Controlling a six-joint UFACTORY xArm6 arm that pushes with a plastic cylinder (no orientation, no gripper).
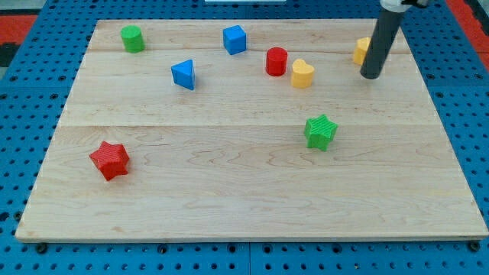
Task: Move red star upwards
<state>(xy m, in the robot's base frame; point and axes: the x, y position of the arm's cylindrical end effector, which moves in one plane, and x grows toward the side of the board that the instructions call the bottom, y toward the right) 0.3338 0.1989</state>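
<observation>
1. Pale wood forms the board (252,206), which is laid on a blue perforated surface (30,92) seen around its edges.
2. The red star (110,160) is found at the view's lower left, lying flat on the board and well apart from every other block.
3. A dark rod (380,44) is seen coming down from the view's top right; my tip (370,76) is set on the board near the right edge.
4. No jaws are carried by the rod, so nothing is clamped; the tip is bare and is seen just beside a yellow block (361,50), which is partly hidden behind the rod. Whether the two touch cannot be told, and the shape of this block cannot be made out.
5. The tip is placed far from the red star, almost the whole width of the board lying between them.
6. A yellow heart (302,73) is seen to the left of the tip, with a red cylinder (276,61) touching or nearly touching its left side.
7. A blue cube (234,40) is placed near the top edge, and a blue triangle (183,74) below and left of it.
8. A green cylinder (132,38) is seen at the top left corner.
9. A green star (321,131) is found right of centre, below the yellow heart.
</observation>
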